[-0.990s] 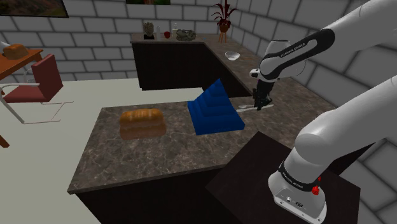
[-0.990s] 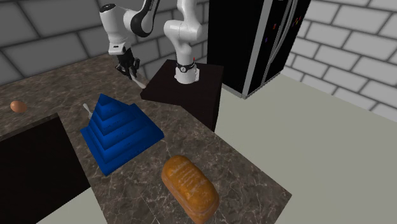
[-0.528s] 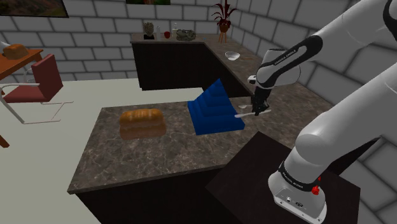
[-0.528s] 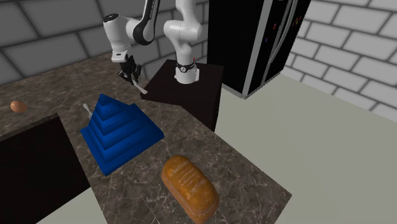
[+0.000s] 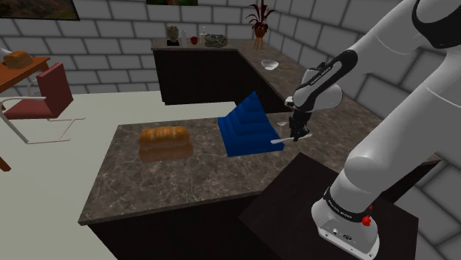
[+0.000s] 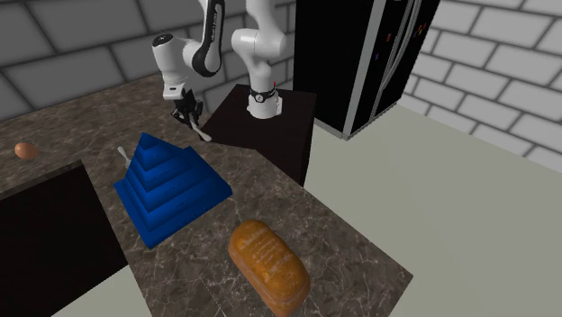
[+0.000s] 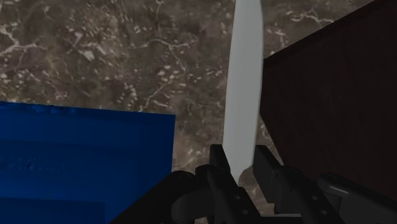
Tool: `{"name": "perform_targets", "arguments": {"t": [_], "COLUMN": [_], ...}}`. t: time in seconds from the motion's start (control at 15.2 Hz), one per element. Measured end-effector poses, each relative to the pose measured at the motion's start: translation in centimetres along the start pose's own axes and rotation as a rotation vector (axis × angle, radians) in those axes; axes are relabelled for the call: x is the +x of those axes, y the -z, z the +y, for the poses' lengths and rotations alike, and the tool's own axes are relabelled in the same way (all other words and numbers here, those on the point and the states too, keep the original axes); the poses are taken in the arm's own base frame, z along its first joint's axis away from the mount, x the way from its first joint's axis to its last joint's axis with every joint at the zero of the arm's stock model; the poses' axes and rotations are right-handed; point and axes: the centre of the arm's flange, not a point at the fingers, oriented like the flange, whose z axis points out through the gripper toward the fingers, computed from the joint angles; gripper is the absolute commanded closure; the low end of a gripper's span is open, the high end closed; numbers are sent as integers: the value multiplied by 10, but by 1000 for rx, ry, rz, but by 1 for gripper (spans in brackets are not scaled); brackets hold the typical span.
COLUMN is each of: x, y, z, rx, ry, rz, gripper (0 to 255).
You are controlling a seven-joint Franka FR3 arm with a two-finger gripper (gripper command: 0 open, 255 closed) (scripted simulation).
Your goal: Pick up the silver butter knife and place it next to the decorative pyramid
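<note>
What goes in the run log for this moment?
phase: holding | jaws: shut on butter knife | position: over counter, between blue pyramid and stand | placed: not yet

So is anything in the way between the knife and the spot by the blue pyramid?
Nothing visible is. The gripper clasps the butter knife over a bare strip of stone-patterned counter, with the blue pyramid on one side and the dark stand on the other.
</note>
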Motion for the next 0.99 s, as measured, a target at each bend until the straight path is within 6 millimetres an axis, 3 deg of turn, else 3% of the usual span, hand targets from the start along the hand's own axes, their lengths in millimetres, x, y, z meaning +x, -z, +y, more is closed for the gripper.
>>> {"name": "perform_targets", "arguments": {"t": [0.99], "x": [-1], "y": [-79], "z": [3], "rx": [-1], "ry": [1], "rz": [-1], "gripper": [255]}}
